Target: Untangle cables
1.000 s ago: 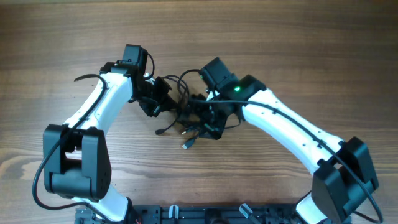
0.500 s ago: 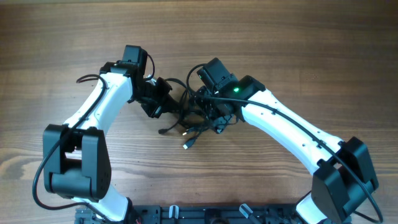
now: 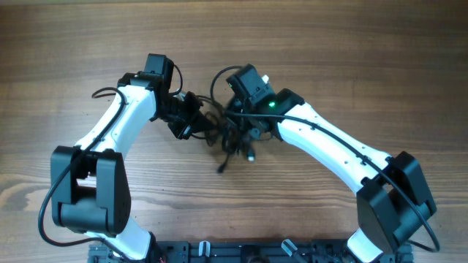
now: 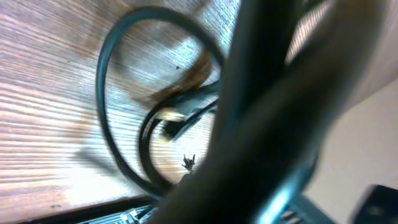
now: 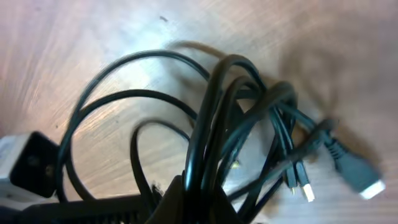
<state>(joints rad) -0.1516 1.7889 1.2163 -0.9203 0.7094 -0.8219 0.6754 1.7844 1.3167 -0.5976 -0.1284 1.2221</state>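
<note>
The right fingers (image 5: 171,205), apart a second ago, are now clamped on the cables (image 3: 228,135), which are bunched tighter at the centre of the surface (image 3: 329,44). The left fingers (image 3: 194,126) are seen together at the bundle's 9 o'clock; a grip there cannot be confirmed. Pulling apart is judged possible.

From overhead I can't tell the cables (image 3: 224,140) strand from strand, too small and knotted. My left wrist view is smeared, one blurred cord (image 4: 267,106) blocking most. Right wrist: the bundle (image 5: 236,124) runs off the bottom edge
</note>
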